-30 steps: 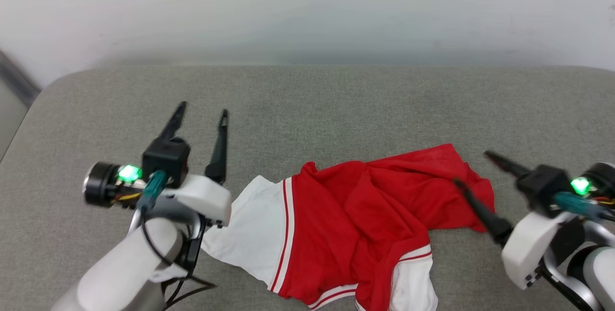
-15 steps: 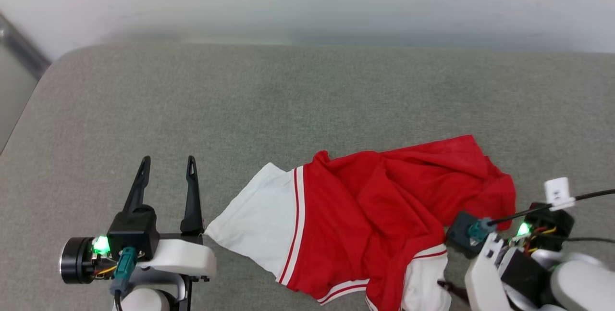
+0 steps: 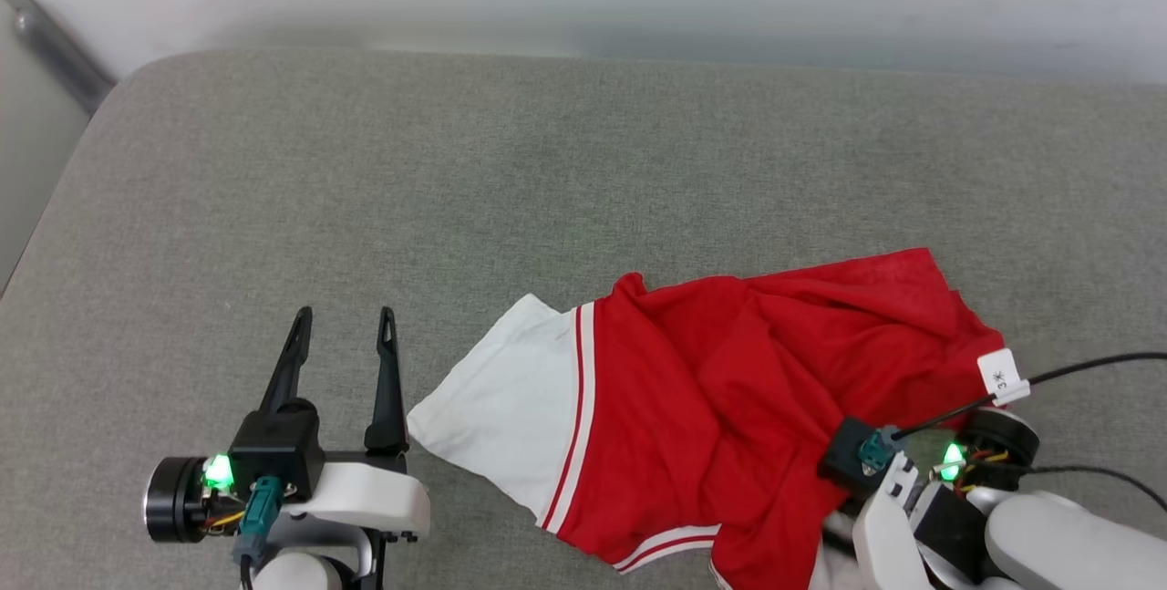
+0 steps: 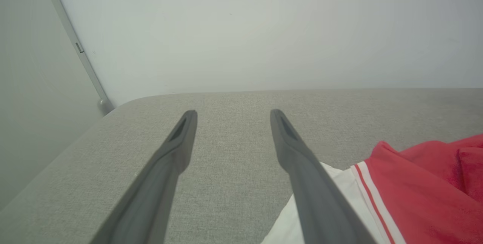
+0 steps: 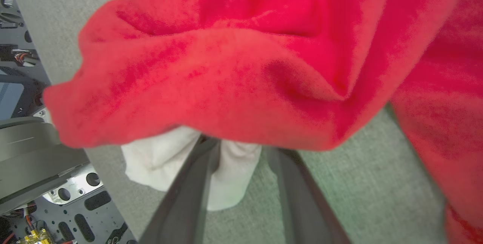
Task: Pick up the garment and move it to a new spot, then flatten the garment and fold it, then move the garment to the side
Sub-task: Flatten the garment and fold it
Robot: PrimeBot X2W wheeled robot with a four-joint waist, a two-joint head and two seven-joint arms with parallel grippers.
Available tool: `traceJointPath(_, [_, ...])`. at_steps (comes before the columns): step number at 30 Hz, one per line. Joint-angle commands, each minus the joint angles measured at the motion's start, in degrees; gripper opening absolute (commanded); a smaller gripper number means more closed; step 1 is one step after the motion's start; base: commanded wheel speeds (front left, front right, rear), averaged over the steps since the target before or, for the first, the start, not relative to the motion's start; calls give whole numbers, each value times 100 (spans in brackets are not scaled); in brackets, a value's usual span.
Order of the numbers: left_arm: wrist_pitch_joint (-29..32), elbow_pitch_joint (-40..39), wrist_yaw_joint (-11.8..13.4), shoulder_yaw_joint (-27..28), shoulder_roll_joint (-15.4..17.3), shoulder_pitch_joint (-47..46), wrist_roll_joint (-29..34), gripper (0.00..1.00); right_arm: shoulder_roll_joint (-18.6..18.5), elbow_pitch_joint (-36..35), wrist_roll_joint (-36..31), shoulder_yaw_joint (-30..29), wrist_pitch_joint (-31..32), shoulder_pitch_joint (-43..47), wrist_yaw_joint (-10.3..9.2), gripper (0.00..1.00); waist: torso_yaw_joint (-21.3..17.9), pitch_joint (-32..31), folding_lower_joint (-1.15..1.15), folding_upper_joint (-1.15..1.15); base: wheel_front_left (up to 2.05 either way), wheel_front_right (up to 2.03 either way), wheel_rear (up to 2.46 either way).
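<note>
Jersey (image 3: 720, 408): lying crumpled on grey cushion (image 3: 547, 189).
Left gripper (image 3: 345, 315): hovering beside white sleeve (image 3: 511, 389), jaws standing wide.
Right gripper (image 5: 241, 148): poking under jersey, tips hidden; can't tell its grip.

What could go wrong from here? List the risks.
The right gripper has its fingertips hidden under a red fold of the garment, white sleeve between them: it may pinch only that sleeve, or several layers.
The left gripper is open beside the other sleeve, holding nothing: a one-sided lift could leave it bunched.

Left gripper (image 3: 345, 315) held up, fingers wide apart; right gripper (image 5: 241, 149) fingers parted (tips hidden).
</note>
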Motion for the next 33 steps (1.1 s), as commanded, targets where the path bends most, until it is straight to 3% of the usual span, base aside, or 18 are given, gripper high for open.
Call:
traceJointPath(1, [-13,41,-55,82,-63,102,72,100,109,75,-47,124,-133,-58,-2,0,-80,-82,0,0,0,0,0])
traceJointPath(7, [-14,130,-265,313,-224,298,235,100,-380,-246,108,33,-563,-497,-4,0,-246,-297,0,0,0,0,0])
traceJointPath(13, [-13,159,-440,512,-344,410,376,100,-1271,-480,354,-172,-430,-512,-3,0,-302,-374,0,0,0,0,0])
traceJointPath(16, [-13,194,-538,591,-410,423,444,100,-1536,-355,661,-268,-339,-220,-3,0,-300,-381,0,0,0,0,0])
traceJointPath(19, [-13,231,-606,650,-479,429,525,100,-1611,-22,918,-352,-332,70,-4,0,-277,-378,0,0,0,0,0])
traceJointPath(26, [-13,351,-761,767,-594,464,668,100,-1238,893,1288,-316,-511,785,-1,0,-251,-453,0,0,0,0,0])
traceJointPath(27, [-13,366,-772,789,-600,488,686,100,-1212,954,1308,-411,-637,773,-1,16,-268,-480,0,0,0,0,0])
traceJointPath(28, [-13,380,-792,813,-604,522,710,100,-1202,979,1269,-509,-788,730,-7,100,-287,-514,0,0,0,0,0])
traceJointPath(33, [-13,414,-851,900,-629,598,768,100,-1430,785,1108,-870,-1158,521,-4,100,-337,-613,0,0,0,0,0])
